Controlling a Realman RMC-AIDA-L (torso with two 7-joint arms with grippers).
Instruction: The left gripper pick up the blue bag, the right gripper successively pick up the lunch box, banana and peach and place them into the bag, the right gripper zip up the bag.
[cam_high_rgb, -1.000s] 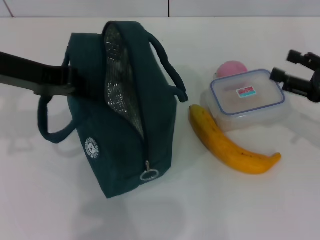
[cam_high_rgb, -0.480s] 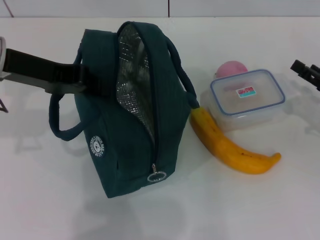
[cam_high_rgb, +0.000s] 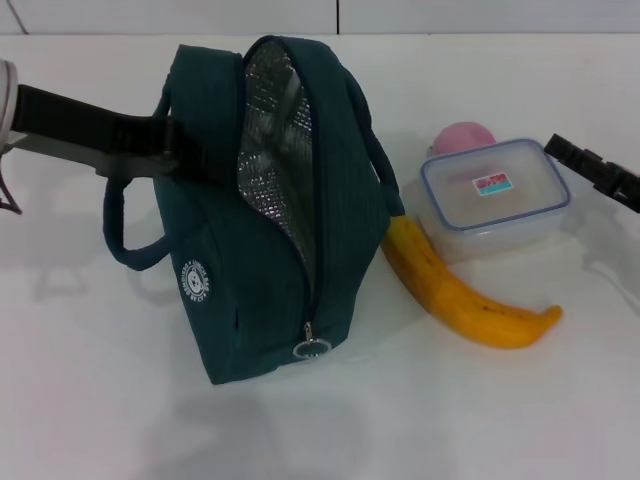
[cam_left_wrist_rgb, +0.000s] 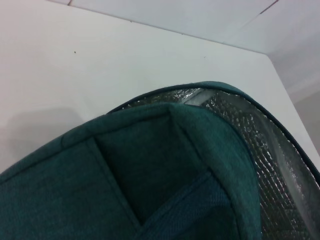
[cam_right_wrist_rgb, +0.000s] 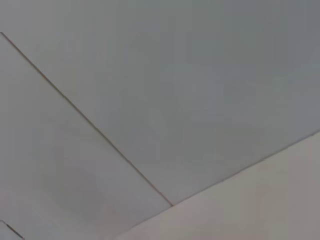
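The blue bag (cam_high_rgb: 270, 290) stands on the white table with its zip open and its silver lining (cam_high_rgb: 275, 150) showing. My left gripper (cam_high_rgb: 185, 160) reaches in from the left and is shut on the bag's upper left side; the lower part of the left wrist view is filled with the bag. The bag's right handle overlaps the far end of the banana (cam_high_rgb: 450, 295). Behind the banana sits the lunch box (cam_high_rgb: 495, 195), and the peach (cam_high_rgb: 462, 137) peeks out behind it. My right gripper (cam_high_rgb: 590, 170) hovers just right of the lunch box, only partly in view.
The bag's ring zip pull (cam_high_rgb: 317, 348) hangs at its near end. A loose handle (cam_high_rgb: 125, 240) droops on the bag's left. The right wrist view shows only wall panels and a strip of table (cam_right_wrist_rgb: 260, 205).
The left gripper has carried the bag rightward and stood it more upright, so it now overlaps the banana's end. The right gripper drew back to the edge, then came in beside the lunch box.
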